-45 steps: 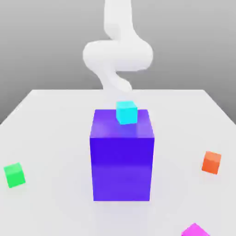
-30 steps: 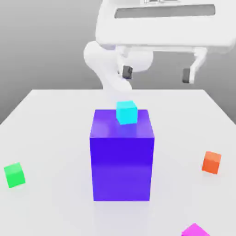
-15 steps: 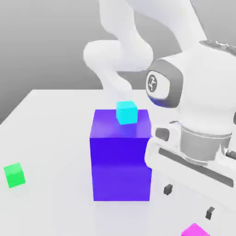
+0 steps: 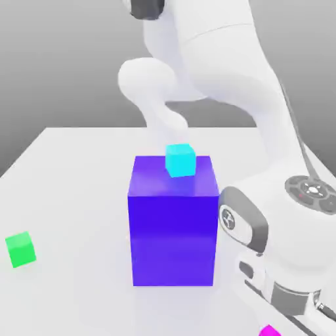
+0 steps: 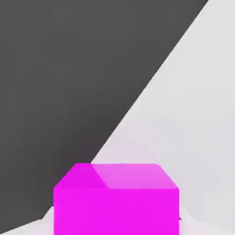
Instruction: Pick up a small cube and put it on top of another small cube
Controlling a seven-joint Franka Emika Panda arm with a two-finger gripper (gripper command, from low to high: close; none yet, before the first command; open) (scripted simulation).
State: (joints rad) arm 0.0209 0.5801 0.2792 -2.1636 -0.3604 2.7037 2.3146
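My fingers (image 5: 116, 226) are clamped on the magenta cube (image 5: 116, 211), one at each side, low by the worktop (image 4: 79, 190). From them, the cyan cube (image 4: 180, 161) sits up on the blue block (image 4: 173, 239), so I'd go up and across. One green cube (image 4: 21, 249) and one orange cube too: four small cubes, one block, one arm.

In the centre of the frame a cyan cube (image 4: 180, 161) sits on top of a large blue block (image 4: 173, 239), with a green cube (image 4: 21, 249) at the lower left, a magenta cube (image 4: 269, 331) at the bottom right edge, and the white arm (image 4: 230, 72) reaching down the right side.
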